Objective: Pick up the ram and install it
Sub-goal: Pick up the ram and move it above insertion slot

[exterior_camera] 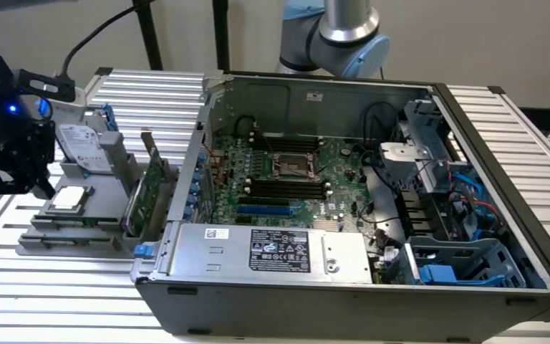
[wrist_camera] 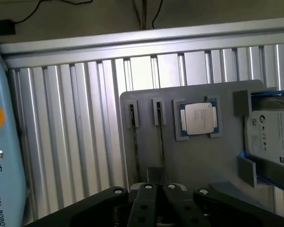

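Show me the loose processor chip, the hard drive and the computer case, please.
processor chip (wrist_camera: 197,118), wrist view, middle of its metal lid.
hard drive (wrist_camera: 273,137), wrist view, its white label.
computer case (exterior_camera: 351,304), exterior view, its near outer wall.

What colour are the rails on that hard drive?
Blue. The hard drive rails show best in the wrist view.

My table carries an open case, motherboard on its floor, power supply along its near wall. Beside it lies a gray tray: a CPU flat mid-tray, a drive at the far edge, a card upright at the edge nearest the case.
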### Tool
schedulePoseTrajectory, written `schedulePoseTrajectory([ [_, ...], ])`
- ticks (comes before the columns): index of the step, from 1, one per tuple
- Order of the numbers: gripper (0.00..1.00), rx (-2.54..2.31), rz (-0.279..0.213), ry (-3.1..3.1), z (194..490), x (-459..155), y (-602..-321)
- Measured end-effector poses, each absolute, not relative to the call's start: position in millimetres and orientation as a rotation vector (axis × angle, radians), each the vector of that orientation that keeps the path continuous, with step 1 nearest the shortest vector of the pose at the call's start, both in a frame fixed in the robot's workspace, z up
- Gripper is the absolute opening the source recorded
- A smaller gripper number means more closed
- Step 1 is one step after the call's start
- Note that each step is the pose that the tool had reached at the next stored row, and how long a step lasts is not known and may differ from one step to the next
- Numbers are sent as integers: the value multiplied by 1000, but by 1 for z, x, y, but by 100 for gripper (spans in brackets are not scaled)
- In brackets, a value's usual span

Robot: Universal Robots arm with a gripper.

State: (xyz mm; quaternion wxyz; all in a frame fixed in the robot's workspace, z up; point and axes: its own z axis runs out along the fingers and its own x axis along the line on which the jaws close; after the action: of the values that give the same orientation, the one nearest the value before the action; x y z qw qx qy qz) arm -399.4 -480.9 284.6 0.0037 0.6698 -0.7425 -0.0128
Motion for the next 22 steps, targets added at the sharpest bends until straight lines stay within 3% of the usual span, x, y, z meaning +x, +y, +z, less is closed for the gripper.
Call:
schedulePoseTrajectory([
  [6, 0, 2124, -40, -2304, 274, -397, -487],
  [7, 100, 2128, -40, -2300, 272, -396, -488],
  [22, 100, 2190, -40, -2240, 245, -389, -498],
])
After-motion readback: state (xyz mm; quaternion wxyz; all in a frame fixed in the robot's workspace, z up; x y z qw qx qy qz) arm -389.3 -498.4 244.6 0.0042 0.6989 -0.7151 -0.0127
